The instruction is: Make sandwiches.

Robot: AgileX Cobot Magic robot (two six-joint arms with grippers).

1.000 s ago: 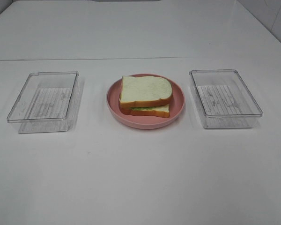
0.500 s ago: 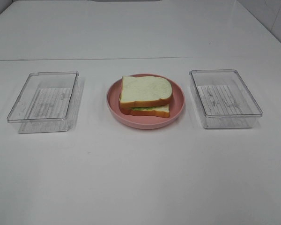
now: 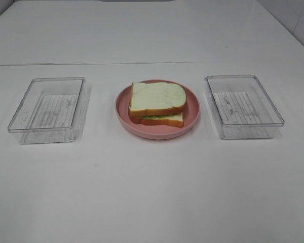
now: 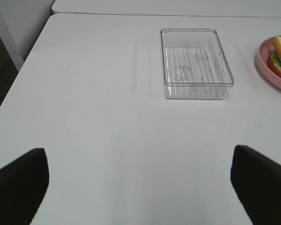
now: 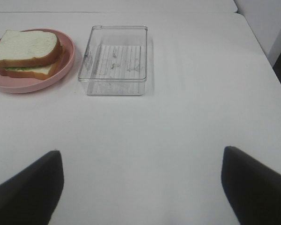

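Sandwich (image 3: 157, 105) stacked on pink plate (image 3: 192, 114), clear tray either side. Looks light, squashy, layers loose (grip crust edges). Both grippers' fingers spread, grasping nothing.

Only dark, matte black fingertips (image 4: 18, 187) of each end effector show, blunt and unmarked, in both wrist views.
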